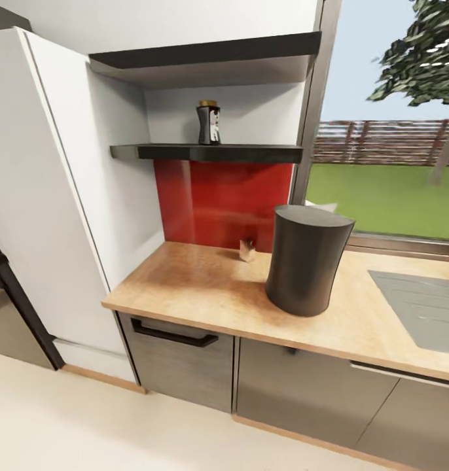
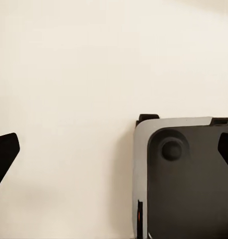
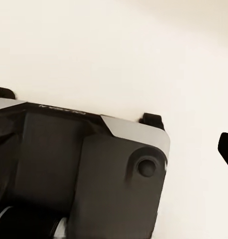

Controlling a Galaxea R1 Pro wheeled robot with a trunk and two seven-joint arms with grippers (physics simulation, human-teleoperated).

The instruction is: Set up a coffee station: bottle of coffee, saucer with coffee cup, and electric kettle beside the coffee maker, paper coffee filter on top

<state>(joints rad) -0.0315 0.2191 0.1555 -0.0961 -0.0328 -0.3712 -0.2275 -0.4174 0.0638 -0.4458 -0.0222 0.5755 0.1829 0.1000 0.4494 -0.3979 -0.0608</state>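
The left gripper (image 2: pixel 114 154) is spread wide over pale floor, holding nothing; the right gripper's (image 3: pixel 226 152) state I cannot tell, one fingertip cut off. The coffee maker (image 1: pixel 306 260) stands on the countertop (image 1: pixel 198 288), half hiding something white behind it. Farther back, the coffee bottle (image 1: pixel 209 122) sits on the shelf (image 1: pixel 211 153).

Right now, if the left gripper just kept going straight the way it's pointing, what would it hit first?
Probably the pale floor: the left gripper points down at it with nothing between its fingertips. The robot's grey-and-black base sits just to one side, though depth is unclear.
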